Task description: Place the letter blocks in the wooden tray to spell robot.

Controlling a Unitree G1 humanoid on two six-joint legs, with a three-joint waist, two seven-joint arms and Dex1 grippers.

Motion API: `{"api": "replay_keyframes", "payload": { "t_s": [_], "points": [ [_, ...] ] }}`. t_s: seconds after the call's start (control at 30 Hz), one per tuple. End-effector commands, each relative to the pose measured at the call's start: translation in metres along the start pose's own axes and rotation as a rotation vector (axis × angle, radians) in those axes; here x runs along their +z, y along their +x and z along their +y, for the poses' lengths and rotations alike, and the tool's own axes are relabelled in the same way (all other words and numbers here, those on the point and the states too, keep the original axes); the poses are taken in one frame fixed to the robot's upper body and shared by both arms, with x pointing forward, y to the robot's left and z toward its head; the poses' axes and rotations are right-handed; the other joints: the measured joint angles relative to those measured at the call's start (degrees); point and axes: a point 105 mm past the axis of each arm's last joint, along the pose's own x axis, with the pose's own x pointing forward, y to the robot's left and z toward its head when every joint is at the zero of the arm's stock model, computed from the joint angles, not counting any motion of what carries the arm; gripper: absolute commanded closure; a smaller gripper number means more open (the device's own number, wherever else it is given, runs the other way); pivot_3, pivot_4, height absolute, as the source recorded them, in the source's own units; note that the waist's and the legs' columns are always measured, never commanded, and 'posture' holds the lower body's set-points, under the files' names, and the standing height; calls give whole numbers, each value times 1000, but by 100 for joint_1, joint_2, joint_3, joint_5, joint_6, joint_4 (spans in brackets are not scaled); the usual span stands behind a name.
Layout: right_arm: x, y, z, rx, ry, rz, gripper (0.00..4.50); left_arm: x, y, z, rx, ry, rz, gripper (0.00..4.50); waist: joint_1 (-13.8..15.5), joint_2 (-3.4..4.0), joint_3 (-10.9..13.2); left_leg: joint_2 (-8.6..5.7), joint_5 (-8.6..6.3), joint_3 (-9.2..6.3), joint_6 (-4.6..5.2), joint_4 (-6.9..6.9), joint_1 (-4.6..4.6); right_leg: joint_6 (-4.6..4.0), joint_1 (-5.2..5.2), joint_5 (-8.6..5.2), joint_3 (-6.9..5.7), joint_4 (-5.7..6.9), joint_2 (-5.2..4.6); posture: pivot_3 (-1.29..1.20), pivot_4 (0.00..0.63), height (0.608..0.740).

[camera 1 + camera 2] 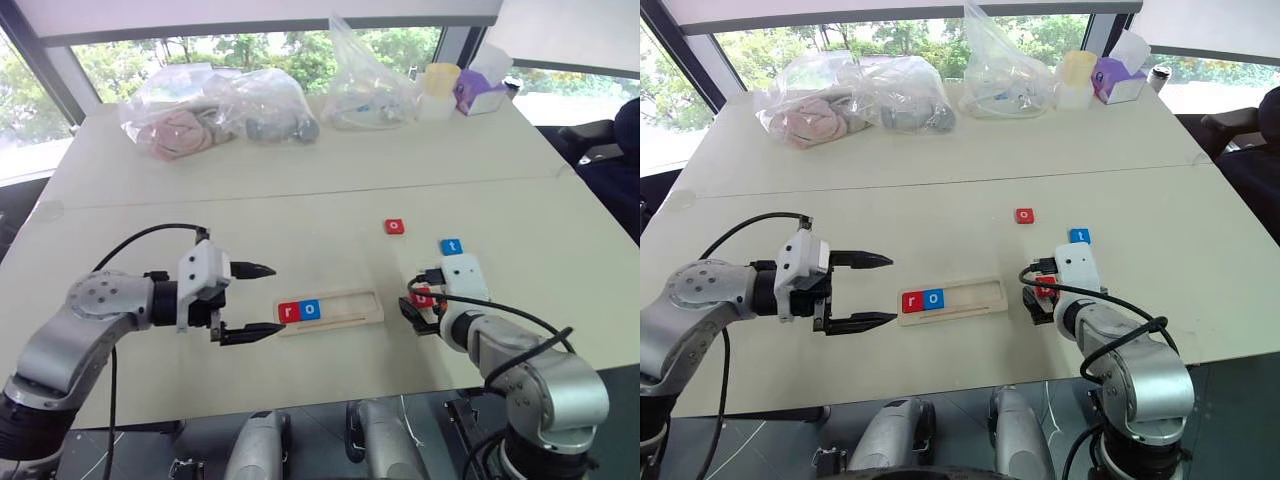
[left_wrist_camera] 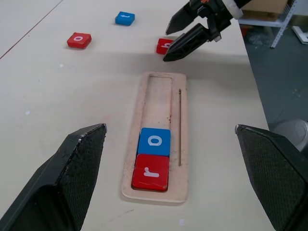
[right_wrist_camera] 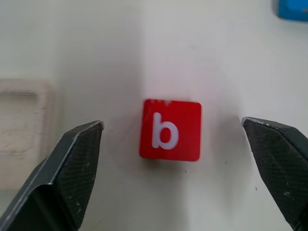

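Wooden tray (image 1: 345, 308) lies on the counter (image 1: 300, 200) holding red "r" block (image 1: 289, 311) and blue "o" block (image 1: 311, 309) side by side at its left end. Left end effector (image 1: 262, 300) is released, just beside that end. Right end effector (image 3: 173, 144) is released, straddling red "b" block (image 3: 170, 130) without contact. Red "o" block (image 1: 394, 226) and blue "t" block (image 1: 451, 246) lie loose beyond the tray.

Wooden tray (image 2: 179, 144): pale, matt, grainy wood. Red b block (image 3: 170, 130) between the right jaws: smooth, glossy-looking plastic. Fingers (image 3: 62, 178): black, fine-textured pads.
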Motion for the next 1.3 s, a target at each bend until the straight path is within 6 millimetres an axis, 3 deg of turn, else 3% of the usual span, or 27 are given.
{"api": "replay_keyframes", "payload": {
  "t_s": [0.03,0.23,0.43,0.97,1.3],
  "points": [
    [19,-17,17,251,-215,-60,51,7,1,1,3,38,-14,0,7,5,5,-1,0,0,0,0,0,0,1,0,0,0,-1,0,150,740],
    [28,-41,16,613,-531,-93,51,8,3,2,2,43,-17,0,13,-4,8,-3,-1,-5,1,-1,1,5,9,-4,-3,-10,3,0,150,740],
    [16,-23,-6,739,-739,-88,51,9,6,-1,-3,47,-20,0,8,-7,8,-3,-1,5,2,6,5,7,13,-3,-1,-11,5,0,150,740],
    [16,12,-41,765,-806,-64,51,12,3,-13,-16,37,-4,0,26,-7,8,-4,1,12,2,14,8,0,13,2,2,8,4,0,150,740],
    [13,29,-48,764,-784,-53,51,10,-7,-15,-9,48,34,0,22,-5,7,-4,2,20,1,15,13,-4,16,5,3,13,5,0,150,740]
  ]
}}
